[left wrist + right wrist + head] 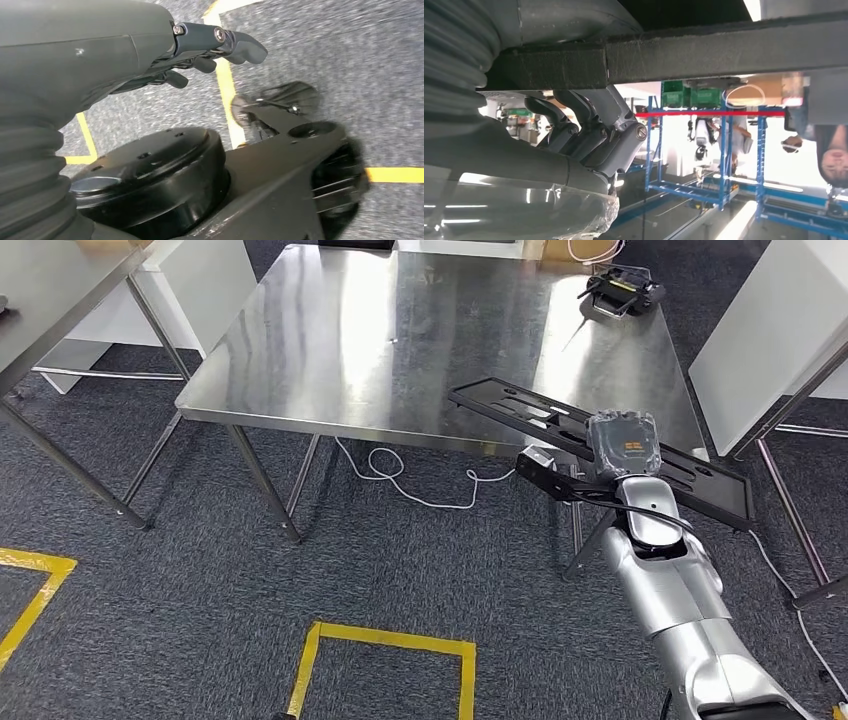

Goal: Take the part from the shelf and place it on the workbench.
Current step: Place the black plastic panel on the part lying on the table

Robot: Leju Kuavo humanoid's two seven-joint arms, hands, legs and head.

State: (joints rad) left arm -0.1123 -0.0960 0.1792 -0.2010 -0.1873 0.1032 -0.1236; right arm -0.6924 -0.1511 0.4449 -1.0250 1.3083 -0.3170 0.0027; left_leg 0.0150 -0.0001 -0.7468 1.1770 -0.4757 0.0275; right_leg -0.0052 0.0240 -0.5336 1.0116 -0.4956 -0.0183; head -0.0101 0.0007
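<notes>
Nearest, the left robot hand (210, 50) hangs by the robot's side over the carpet with its fingers loosely curled and nothing in them. Ahead, the right robot hand (622, 455) grips the part (600, 445), a long flat black plate with cut-outs, carried level with its far end already over the near right corner of the steel counter (400, 350). It looks stiff and fairly light, and held near mid-length it should stay balanced.
</notes>
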